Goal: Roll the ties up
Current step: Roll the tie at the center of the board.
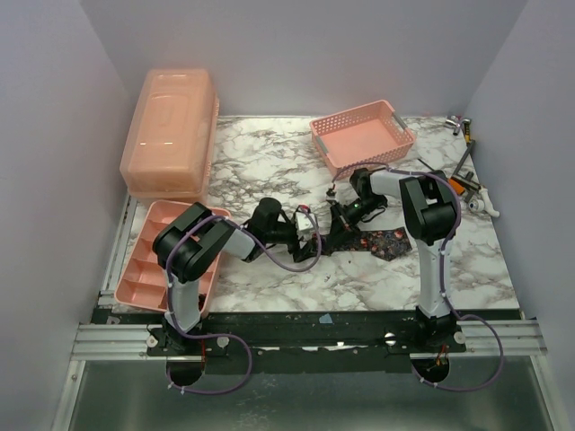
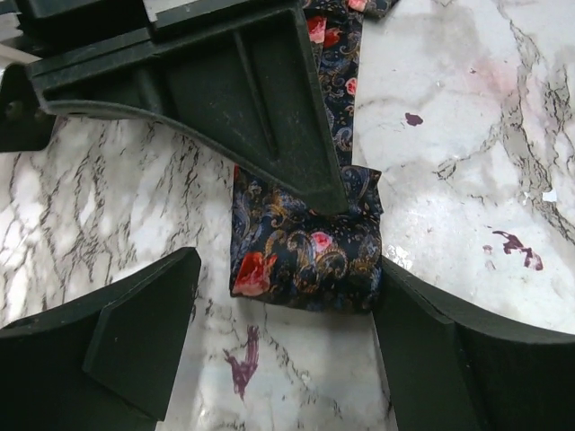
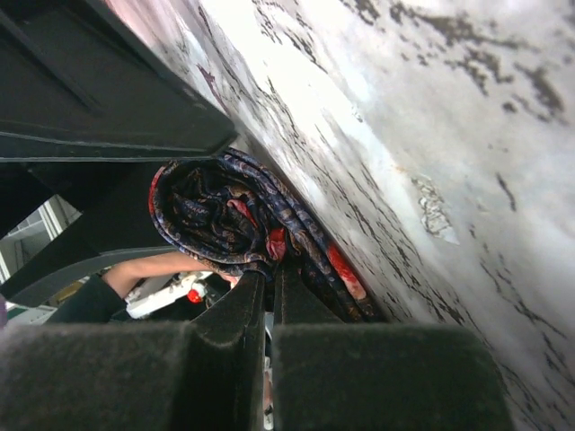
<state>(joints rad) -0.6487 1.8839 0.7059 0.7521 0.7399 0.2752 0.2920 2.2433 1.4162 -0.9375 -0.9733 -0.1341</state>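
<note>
Spread wide, the two black fingers of the left end effector bracket the coiled end of a dark navy fabric necktie patterned with red and orange swirls. The finger on that view's right touches the coil's edge. The other stands apart from it, with bare white-and-grey marble table showing in the gap.

Directly ahead of the left palm, the right end effector reaches in from the far side, its tip planted on the back edge of the coil. In its own wrist view the right end effector has its fingers pressed together, and it appears to pinch a fold of the coil at the very tips.

The coil's axis runs from one left finger to the other, so a squeeze by that end effector would catch the roll by its ends. The unrolled strip leads straight away from the left wrist. Seen from above, it runs rightward across the table to its broad end beside the right arm.

Both end effectors are at the coil. I judge that further rolling has to travel along that strip, toward the right arm's side.
</note>
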